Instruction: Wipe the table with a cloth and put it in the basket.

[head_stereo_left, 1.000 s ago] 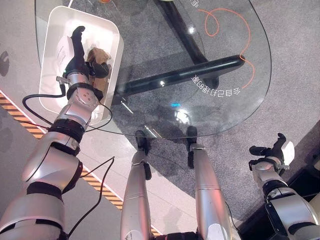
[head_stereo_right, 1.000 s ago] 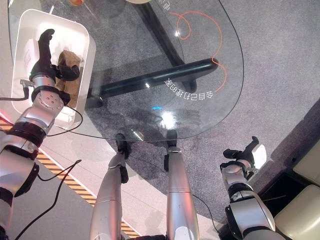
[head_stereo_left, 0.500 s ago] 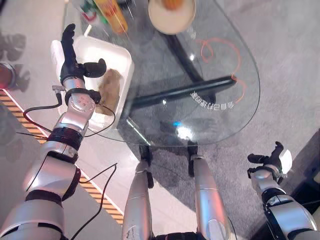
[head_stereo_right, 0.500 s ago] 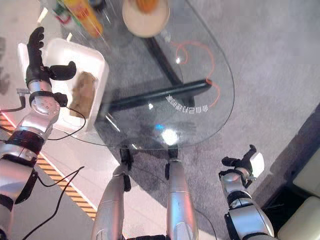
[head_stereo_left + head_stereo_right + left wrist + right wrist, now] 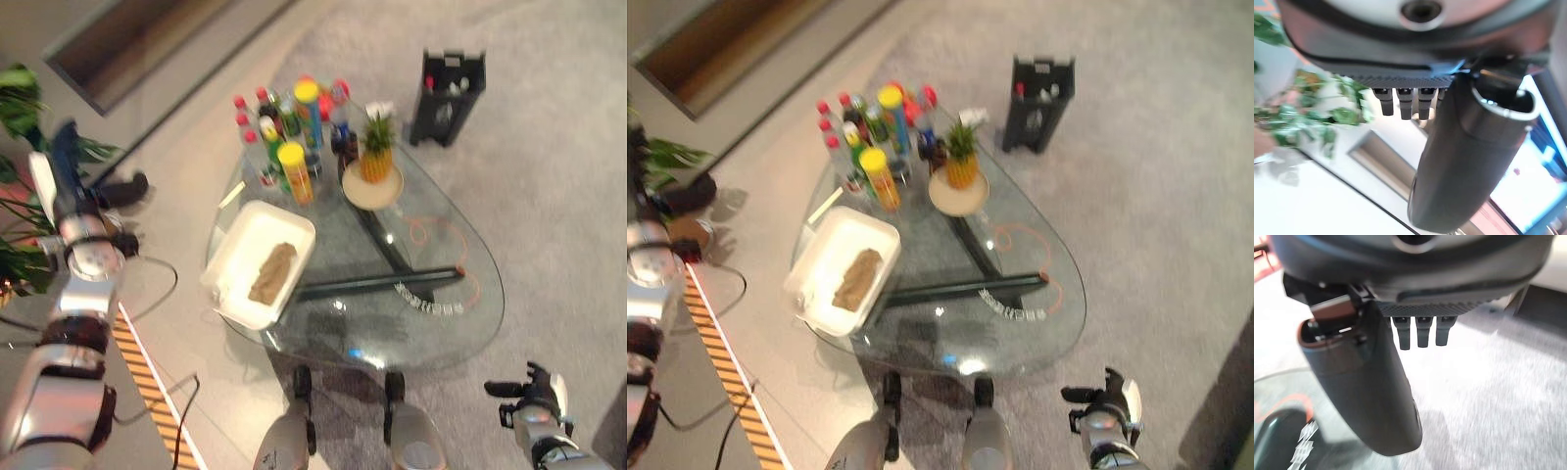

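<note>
Looks pretty much done to me: the crumpled brown cloth (image 5: 272, 272) is lying inside the shallow white rectangular basket (image 5: 233, 250), which sits on the rounded clear glass table (image 5: 460, 304). Whether the glass actually got wiped, I can't tell. Nothing obvious left except parking the arms. The left hand (image 5: 71, 186) is raised with fingers straight and empty, well apart from the cloth, out at about 9 o'clock from the basket. The right hand (image 5: 534, 394) is relaxed and empty too, at about 4 o'clock off the table.
</note>
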{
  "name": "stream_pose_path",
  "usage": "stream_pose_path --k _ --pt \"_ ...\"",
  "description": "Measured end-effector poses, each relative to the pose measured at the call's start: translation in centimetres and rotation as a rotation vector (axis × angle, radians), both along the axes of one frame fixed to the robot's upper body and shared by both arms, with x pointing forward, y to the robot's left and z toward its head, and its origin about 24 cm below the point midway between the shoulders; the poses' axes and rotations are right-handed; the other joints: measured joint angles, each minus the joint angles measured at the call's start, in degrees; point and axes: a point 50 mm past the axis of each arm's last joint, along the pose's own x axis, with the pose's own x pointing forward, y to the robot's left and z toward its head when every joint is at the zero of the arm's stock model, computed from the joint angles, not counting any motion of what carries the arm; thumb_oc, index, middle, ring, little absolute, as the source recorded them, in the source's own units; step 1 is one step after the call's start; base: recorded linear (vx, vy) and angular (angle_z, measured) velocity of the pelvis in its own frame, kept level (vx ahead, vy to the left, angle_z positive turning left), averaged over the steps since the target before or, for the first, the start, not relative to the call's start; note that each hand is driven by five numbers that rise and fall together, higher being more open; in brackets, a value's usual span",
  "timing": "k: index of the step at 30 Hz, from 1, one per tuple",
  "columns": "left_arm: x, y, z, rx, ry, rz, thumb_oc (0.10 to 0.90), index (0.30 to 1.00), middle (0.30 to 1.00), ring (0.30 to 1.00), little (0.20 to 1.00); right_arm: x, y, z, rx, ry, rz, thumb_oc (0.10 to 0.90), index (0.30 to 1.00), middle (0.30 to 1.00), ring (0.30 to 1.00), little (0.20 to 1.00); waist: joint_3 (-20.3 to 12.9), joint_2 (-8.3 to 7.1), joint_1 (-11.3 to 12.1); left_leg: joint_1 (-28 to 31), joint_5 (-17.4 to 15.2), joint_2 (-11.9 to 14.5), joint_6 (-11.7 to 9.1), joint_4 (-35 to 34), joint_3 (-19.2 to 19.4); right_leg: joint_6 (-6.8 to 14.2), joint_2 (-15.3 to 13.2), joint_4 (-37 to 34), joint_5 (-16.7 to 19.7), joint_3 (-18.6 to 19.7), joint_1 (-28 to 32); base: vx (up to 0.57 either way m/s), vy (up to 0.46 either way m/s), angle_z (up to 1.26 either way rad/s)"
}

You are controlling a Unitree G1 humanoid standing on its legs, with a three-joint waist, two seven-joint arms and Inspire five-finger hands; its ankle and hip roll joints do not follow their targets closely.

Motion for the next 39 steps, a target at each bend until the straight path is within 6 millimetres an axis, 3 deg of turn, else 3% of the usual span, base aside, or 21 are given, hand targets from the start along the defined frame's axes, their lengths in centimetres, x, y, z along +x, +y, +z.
stream_pose_path --k 5,8,9,10,11,13,18,28,39 --pt "-5.5 0.1 -9.2 -0.208 0.226 0.034 0.8 0.9 0.9 0.9 0.9 -2.8 2.3 -2.2 0.088 0.077 -0.01 0.8 0.9 0.9 0.9 0.9 -5.1 -2.14 1.5 3.7 -1.1 -0.4 -0.4 -0.1 -0.6 0.1 0.1 -7.2 1.9 -1.9 7.9 0.11 0.003 0.15" --pt "-10.8 -0.4 -15.7 -0.359 0.457 0.07 0.8 0.9 0.9 0.9 0.9 -4.2 2.6 -2.9 0.099 0.14 0.004 0.8 0.9 0.9 0.9 0.9 -8.1 -2.75 2.5 3.9 -1.7 -0.3 -0.1 -0.1 -1.4 0.0 0.2 -7.7 1.9 -2.6 8.8 0.05 0.013 0.1" --pt "-10.8 -0.4 -15.7 -0.359 0.457 0.07 0.8 0.9 0.9 0.9 0.9 -4.2 2.6 -2.9 0.099 0.14 0.004 0.8 0.9 0.9 0.9 0.9 -8.1 -2.75 2.5 3.9 -1.7 -0.3 -0.1 -0.1 -1.4 0.0 0.2 -7.7 1.9 -2.6 8.8 0.08 0.027 0.11" --pt "-14.6 -1.2 -19.3 -0.459 0.598 0.11 0.8 0.9 0.9 0.9 0.9 -4.9 2.6 -3.2 0.104 0.185 0.019 0.8 0.9 0.9 0.9 0.9 -8.9 -3.29 2.5 4.9 -1.8 -0.4 0.0 -0.1 -1.4 0.0 0.2 -7.7 1.8 -2.7 9.9 0.04 0.02 0.02" --pt "-14.6 -1.2 -19.3 -0.459 0.598 0.11 0.8 0.9 0.9 0.9 0.9 -4.9 2.6 -3.2 0.104 0.185 0.019 0.8 0.9 0.9 0.9 0.9 -8.9 -3.29 2.5 4.9 -1.8 -0.4 0.0 -0.1 -1.4 0.0 0.2 -7.7 1.8 -2.7 9.9 0.06 0.026 0.02" --pt "-19.2 -3.0 -22.8 -0.563 0.762 0.144 0.8 0.9 0.9 0.9 0.9 -6.4 2.6 -3.6 0.107 0.253 0.022 0.8 0.9 0.9 0.9 0.9 -10.9 -3.87 2.9 5.0 -2.5 -0.4 0.8 -0.5 -1.4 -0.3 0.2 -7.7 1.4 -2.7 10.0 0.05 0.039 0.01" --pt "-22.4 -4.9 -24.9 -0.63 0.911 0.112 0.8 0.9 0.9 0.9 0.9 -8.2 2.5 -4.0 0.122 0.344 0.027 0.8 0.9 0.9 0.9 0.9 -12.3 -4.06 3.8 5.3 -2.8 -0.1 0.6 -0.5 -1.4 -0.3 0.3 -7.9 1.4 -2.5 10.4 0.01 0.009 0.0" --pt "-23.0 -6.8 -26.0 -0.604 1.044 -0.012 0.8 0.9 0.9 0.9 0.9 -9.1 2.7 -4.3 0.146 0.426 0.069 0.8 0.9 0.9 0.9 0.9 -13.4 -2.6 3.5 5.7 -2.6 -0.1 0.9 -0.5 -1.3 -0.4 0.5 -8.0 1.7 -2.4 10.4 0.0 0.0 0.0" --pt "-25.0 -9.2 -27.4 -0.657 1.292 -0.164 0.8 0.9 0.9 0.9 0.9 -9.9 3.2 -4.7 0.224 0.532 0.131 0.8 0.9 0.9 0.9 0.9 -13.1 -3.02 3.6 5.7 -2.8 0.0 0.7 -0.5 -1.2 -0.3 0.5 -8.0 1.3 -2.5 10.4 0.0 0.0 0.0"
